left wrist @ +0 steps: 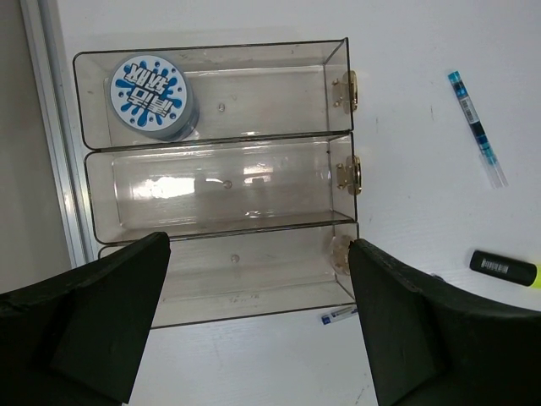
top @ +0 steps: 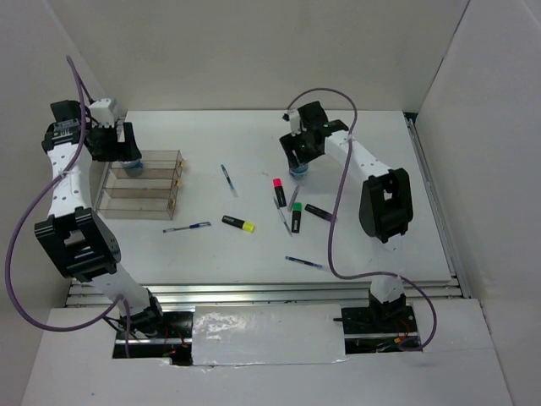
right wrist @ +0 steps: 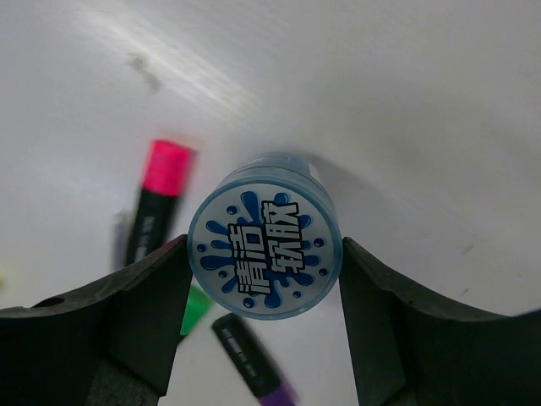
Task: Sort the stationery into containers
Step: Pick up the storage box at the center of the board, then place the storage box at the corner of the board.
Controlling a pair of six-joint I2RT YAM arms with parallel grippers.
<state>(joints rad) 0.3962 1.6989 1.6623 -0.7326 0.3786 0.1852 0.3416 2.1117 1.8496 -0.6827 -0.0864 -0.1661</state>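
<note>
Because the round tub (right wrist: pixel 265 258) has smooth, curved plastic sides, the right gripper (right wrist: pixel 265 279) clamps it across its width at the frame's centre, its glossy blue-splash lid facing the camera and a pink-capped highlighter (right wrist: pixel 161 199) on the table at left. Since its twin (left wrist: pixel 150 93) lies flat in the upper-left compartment of the clear, brass-hinged box (left wrist: pixel 211 145), the left gripper (left wrist: pixel 258 313) hangs wide and empty over the lower compartments, probably leaving room for a drop. A thin pen (left wrist: pixel 476 127) lies at upper right.

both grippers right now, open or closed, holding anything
left gripper: open, empty, over the organizer box
right gripper: shut on a round blue-white tub
</note>
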